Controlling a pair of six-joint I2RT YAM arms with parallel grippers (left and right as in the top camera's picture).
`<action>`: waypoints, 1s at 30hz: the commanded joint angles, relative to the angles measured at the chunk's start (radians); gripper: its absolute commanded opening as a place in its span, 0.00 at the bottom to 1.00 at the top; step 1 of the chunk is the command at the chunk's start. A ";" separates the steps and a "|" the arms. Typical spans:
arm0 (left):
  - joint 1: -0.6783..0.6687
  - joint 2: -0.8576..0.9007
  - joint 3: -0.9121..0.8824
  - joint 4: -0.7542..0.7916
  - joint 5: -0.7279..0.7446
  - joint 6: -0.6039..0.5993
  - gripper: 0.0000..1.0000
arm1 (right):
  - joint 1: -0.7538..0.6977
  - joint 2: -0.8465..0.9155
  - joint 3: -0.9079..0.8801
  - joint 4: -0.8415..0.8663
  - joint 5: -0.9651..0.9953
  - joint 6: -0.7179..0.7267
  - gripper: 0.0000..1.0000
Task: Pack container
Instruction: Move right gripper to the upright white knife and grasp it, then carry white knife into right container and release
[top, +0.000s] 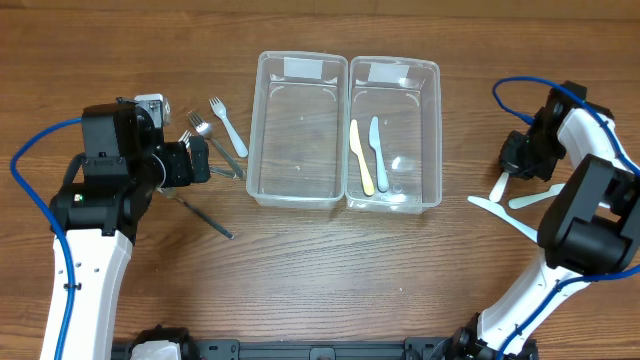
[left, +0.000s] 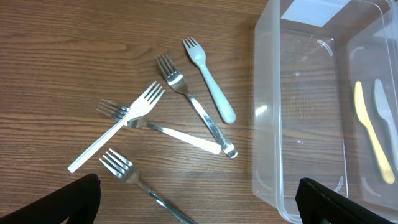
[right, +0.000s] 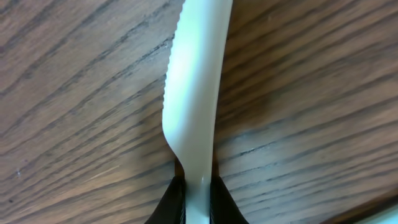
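Two clear plastic containers sit side by side mid-table. The left one (top: 262, 130) holds nothing; the right one (top: 434, 130) holds a yellow knife (top: 360, 155) and a light blue knife (top: 379, 152). My right gripper (top: 513, 165) is at the far right, shut on the handle of a white plastic knife (right: 196, 81), its serrated blade just over the wood (top: 498, 187). My left gripper (left: 199, 208) is open and empty above a metal fork (left: 137, 183), next to the left container (left: 267, 112).
Left of the containers lie a light blue fork (left: 211, 81), a white plastic fork (left: 118, 127) and two more metal forks (left: 193, 102) (left: 161, 129), partly crossed. Near my right gripper lie another white knife (top: 505, 215) and a pale blue utensil (top: 535, 197).
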 joint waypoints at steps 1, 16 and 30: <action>0.003 0.008 0.026 0.001 -0.004 0.018 1.00 | 0.035 -0.105 0.023 0.003 -0.073 0.032 0.04; 0.003 0.008 0.026 0.001 -0.004 0.018 1.00 | 0.338 -0.594 0.023 -0.024 -0.177 0.055 0.04; 0.003 0.008 0.026 0.001 -0.004 0.018 1.00 | 0.554 -0.393 -0.198 0.183 -0.162 0.128 0.04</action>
